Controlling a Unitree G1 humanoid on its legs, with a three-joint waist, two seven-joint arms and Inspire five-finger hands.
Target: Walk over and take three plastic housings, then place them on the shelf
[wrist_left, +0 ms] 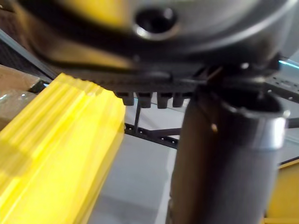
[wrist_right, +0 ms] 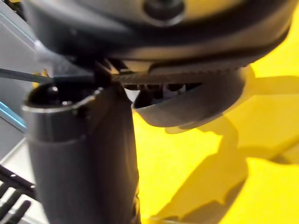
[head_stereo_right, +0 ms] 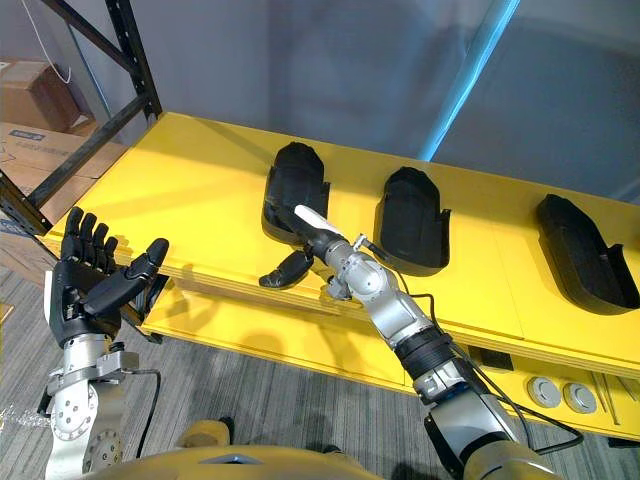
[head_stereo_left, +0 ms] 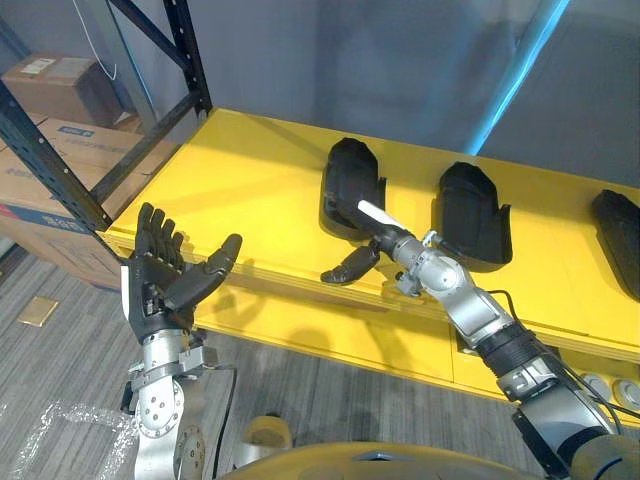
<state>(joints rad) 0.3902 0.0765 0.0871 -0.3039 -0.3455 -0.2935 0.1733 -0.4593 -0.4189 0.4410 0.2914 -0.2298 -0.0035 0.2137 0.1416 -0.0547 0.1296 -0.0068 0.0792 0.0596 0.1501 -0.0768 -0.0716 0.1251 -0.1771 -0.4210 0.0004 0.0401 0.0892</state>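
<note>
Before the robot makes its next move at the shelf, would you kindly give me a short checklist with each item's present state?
1. All three on the yellow shelf: ok; left housing, middle housing and right housing lie there.
2. Housings apart from one another: ok.
3. Right hand at the left housing: ok.
4. Right hand's hold on it: none.
5. Left hand free: ok; fingers straight, holding nothing, by the shelf's front corner.

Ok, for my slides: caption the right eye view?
Right hand at the leftmost housing of three on the shelf; left hand open.
</note>
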